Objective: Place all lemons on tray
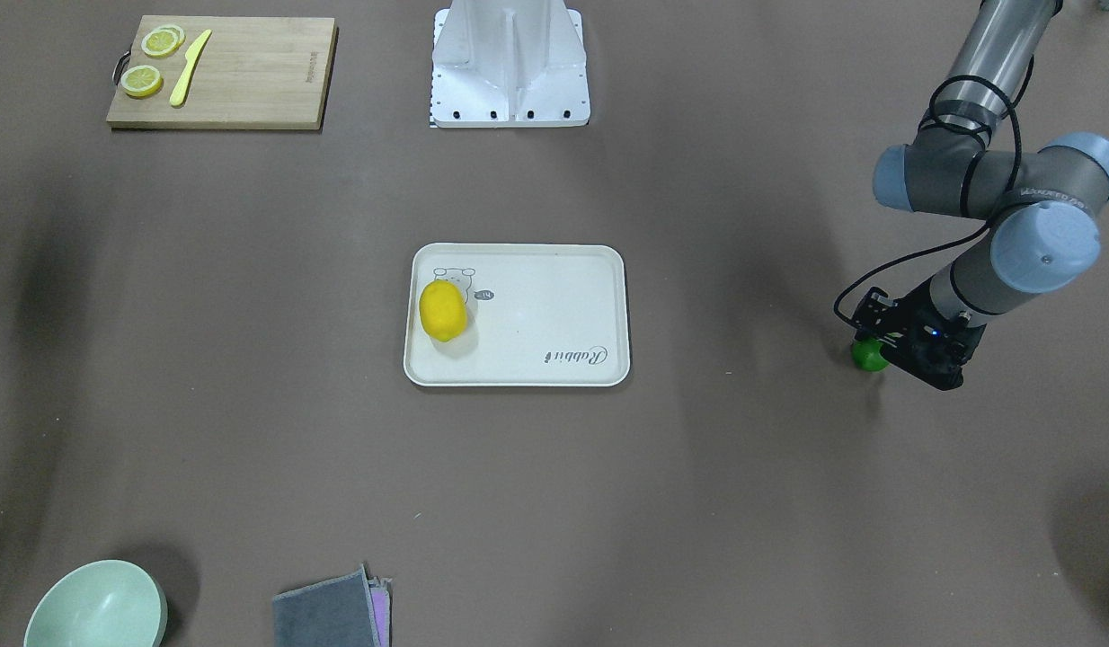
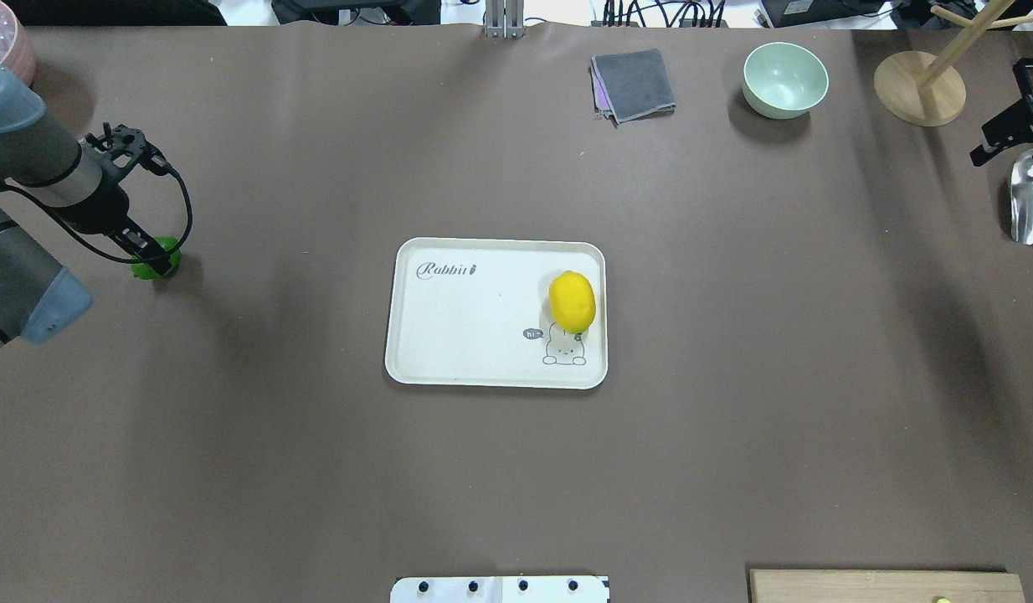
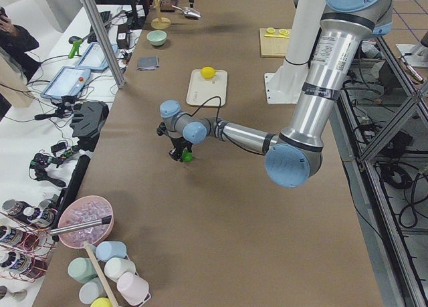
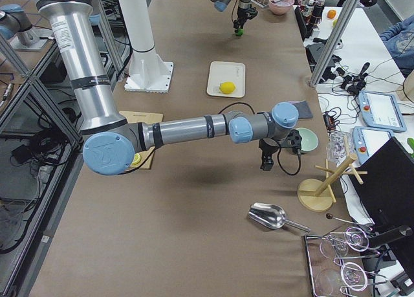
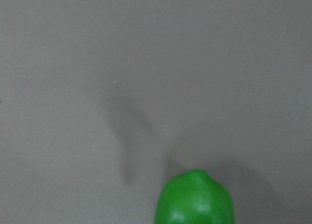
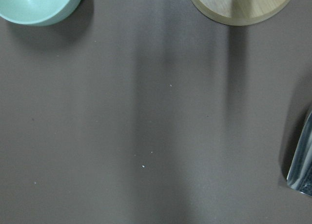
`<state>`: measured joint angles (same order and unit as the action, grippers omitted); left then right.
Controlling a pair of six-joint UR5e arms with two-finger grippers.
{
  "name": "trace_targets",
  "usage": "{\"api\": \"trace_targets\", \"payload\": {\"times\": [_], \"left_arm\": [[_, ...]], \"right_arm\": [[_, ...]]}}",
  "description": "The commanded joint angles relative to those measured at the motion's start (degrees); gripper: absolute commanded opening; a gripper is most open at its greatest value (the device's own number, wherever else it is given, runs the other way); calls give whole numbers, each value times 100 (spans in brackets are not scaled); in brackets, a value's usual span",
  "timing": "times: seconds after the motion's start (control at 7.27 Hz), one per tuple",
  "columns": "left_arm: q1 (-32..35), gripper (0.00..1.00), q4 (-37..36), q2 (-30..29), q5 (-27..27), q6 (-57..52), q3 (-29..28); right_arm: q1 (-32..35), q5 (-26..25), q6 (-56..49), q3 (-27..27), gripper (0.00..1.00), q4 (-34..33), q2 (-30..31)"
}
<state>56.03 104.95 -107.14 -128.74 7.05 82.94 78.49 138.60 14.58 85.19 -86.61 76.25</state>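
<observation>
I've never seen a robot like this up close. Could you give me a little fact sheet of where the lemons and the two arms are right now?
Yellow lemon: lying on the tray, by the bear drawing.
Green lemon: off the tray, out on the brown table.
Left end effector: down at the green lemon; whether it grips it is unclear.
Right end effector: above bare table near the pale green bowl.
Left to do: green lemon onto the tray.
</observation>
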Motion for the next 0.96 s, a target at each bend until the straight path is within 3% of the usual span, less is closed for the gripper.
{"api": "trace_targets", "payload": {"times": [0.0, 0.28, 0.41, 0.69, 0.83], "left_arm": [[171, 0, -53, -9, -422, 200, 11], [645, 0, -848, -244, -1088, 218, 334], [629, 0, -1392, -464, -1100, 470, 737], [437, 0, -1433, -973, -1127, 1847, 960], [9, 0, -1424, -1263, -1075, 2244, 960]], "right_arm": [[0, -254, -96, 653, 100, 30, 677], [288, -517, -803, 815, 100, 4, 979], [559, -605, -1130, 823, 100, -5, 1180], [755, -859, -1300, 1277, 100, 4, 1829], [834, -896, -1309, 1359, 100, -5, 1937]]}}
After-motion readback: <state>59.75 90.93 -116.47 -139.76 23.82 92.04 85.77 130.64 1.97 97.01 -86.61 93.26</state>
